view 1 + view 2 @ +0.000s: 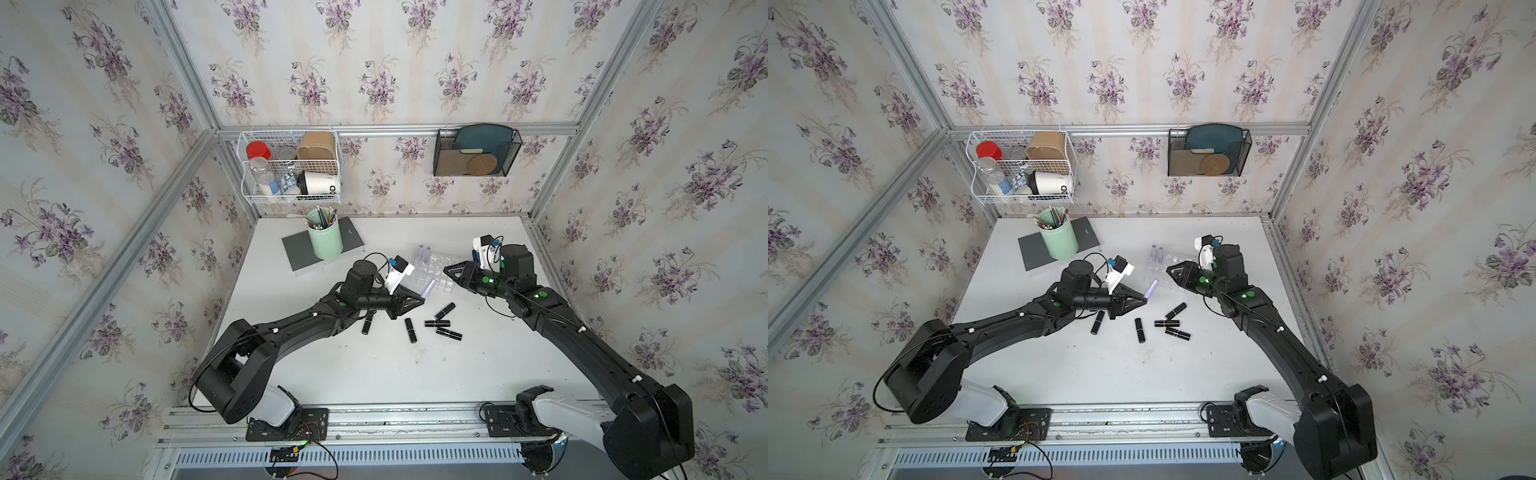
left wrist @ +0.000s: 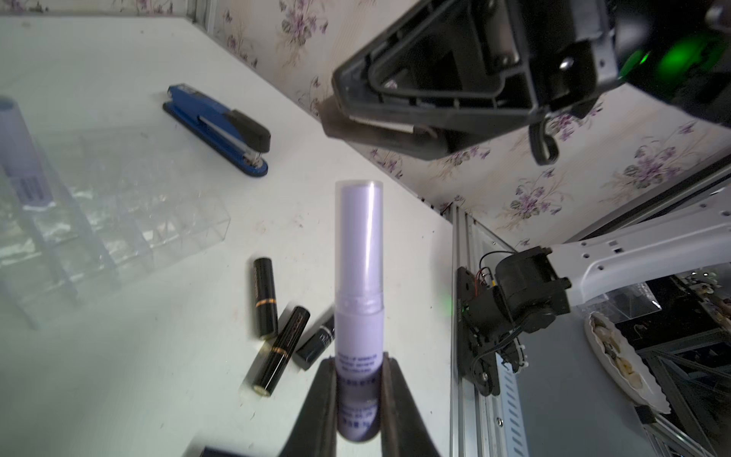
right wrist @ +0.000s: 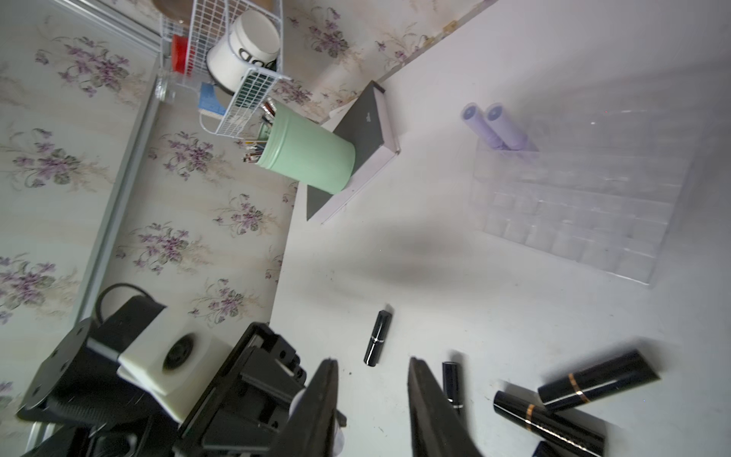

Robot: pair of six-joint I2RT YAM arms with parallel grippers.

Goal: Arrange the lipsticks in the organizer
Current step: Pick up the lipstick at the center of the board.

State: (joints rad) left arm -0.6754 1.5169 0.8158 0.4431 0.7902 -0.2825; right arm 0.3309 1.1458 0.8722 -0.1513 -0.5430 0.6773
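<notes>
A: Organizer (image 3: 585, 221), material and seat?

B: Clear hard plastic with thin straight walls and a grid of square cells. It sat flat on the matte white tabletop (image 1: 374, 374). Two lilac lipsticks (image 3: 508, 126) stood in adjoining cells at one corner.

A: Left jaws?

B: Closed on a third lilac lipstick (image 2: 358, 253), pinched at its printed base. It was a smooth cylinder with a translucent cap at the free end, tilted, just beside the organizer's edge that faces the arm bases.

A: Right jaws?

B: Apart, with nothing between them. They hung at the organizer's edge on the right arm's side.

A: Remaining tubes?

B: Five glossy black lipsticks (image 1: 410, 330), some with a thin gold band, lay on their sides near the organizer, toward the arm bases. Three were bunched close together and two lay singly.

A: Room to move?

B: Open white tabletop lay beyond the black lipsticks, away from the organizer. A blue stapler (image 2: 217, 126) lay near the organizer without touching it. A mint-green pen cup (image 1: 325, 241) stood well apart from the organizer on a grey pad (image 1: 297, 253).
</notes>
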